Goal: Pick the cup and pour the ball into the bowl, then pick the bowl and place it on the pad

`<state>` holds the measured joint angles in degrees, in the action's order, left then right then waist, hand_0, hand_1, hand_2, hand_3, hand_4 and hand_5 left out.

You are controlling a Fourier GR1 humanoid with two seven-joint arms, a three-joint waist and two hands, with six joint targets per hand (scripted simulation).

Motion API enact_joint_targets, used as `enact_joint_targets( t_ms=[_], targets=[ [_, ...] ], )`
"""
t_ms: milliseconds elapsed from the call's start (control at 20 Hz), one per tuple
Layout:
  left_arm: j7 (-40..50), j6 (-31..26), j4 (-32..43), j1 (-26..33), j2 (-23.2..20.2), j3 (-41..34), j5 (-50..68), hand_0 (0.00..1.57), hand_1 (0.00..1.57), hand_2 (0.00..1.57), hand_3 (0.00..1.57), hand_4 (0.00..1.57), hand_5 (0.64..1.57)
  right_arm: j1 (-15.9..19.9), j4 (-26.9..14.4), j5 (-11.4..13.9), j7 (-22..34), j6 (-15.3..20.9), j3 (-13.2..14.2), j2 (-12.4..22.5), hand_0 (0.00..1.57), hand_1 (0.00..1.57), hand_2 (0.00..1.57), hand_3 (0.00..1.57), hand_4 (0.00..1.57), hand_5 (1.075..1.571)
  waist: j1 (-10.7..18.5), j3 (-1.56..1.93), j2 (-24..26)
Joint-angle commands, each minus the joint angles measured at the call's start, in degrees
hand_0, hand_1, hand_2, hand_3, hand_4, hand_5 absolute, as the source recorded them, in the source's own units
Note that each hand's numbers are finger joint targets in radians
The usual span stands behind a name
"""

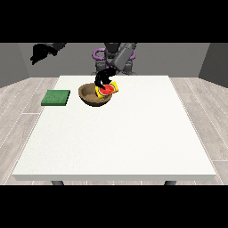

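Front view, pouring step. My hand at the view's right (pixel 103 79) has its fingers curled round the yellow cup (pixel 109 89), which is tipped on its side over the brown bowl (pixel 87 95), the red patch on its wall facing the camera and its mouth pointing left and downward. The ball is not distinguishable; I cannot tell whether it sits in the cup or has reached the bowl. My other hand, at the view's left (pixel 40 53), is raised well clear of the tabletop (pixel 133 133), its fingers too dark to read. The green pad (pixel 56 97) lies flat at the tabletop's edge, beside the bowl but apart from it. I judge the cup light and rigid, best held round its wall as now. The bowl looks stiff, shallow and wide, so I would pinch its rim on the side nearest the pad, keeping it level lest the ball roll out
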<state>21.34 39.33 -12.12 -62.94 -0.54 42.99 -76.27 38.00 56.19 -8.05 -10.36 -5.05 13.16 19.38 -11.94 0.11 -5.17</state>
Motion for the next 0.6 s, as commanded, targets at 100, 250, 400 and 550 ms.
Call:
enact_joint_targets(
  t_ms=[100,250,400,550],
  targets=[
    [7.54,-9.26,-7.17,2.19,0.52,7.90,-8.16,1.52,1.52,1.57,1.57,1.47,1.203,0.46,-3.63,0.23,-2.74,-0.70,0.13,-0.55,0.00,0.00,0.35,0.65,0.57,1.565,0.42,-0.06,-0.20],
    [2.95,-14.57,-9.76,-3.30,0.53,4.39,-5.87,1.53,1.53,1.57,1.57,1.48,1.209,1.01,-4.78,-0.07,-3.73,-0.66,2.04,1.96,0.00,0.00,0.38,0.66,0.58,1.565,2.74,-0.06,-0.53],
    [5.98,-14.71,-8.67,-0.43,0.54,4.80,-8.22,1.53,1.53,1.57,1.57,1.45,1.235,0.01,-0.94,0.29,-1.28,0.40,-1.21,-2.64,0.00,0.00,0.36,0.65,0.58,1.564,-1.06,-0.11,-0.05],
    [1.67,-19.06,-14.15,-0.86,0.54,4.20,-7.37,1.53,1.53,1.57,1.57,1.49,1.207,-2.45,-4.26,0.22,-3.64,-1.04,1.14,1.03,0.00,0.00,0.36,0.65,0.58,1.564,2.82,-0.09,2.56]
  ],
)
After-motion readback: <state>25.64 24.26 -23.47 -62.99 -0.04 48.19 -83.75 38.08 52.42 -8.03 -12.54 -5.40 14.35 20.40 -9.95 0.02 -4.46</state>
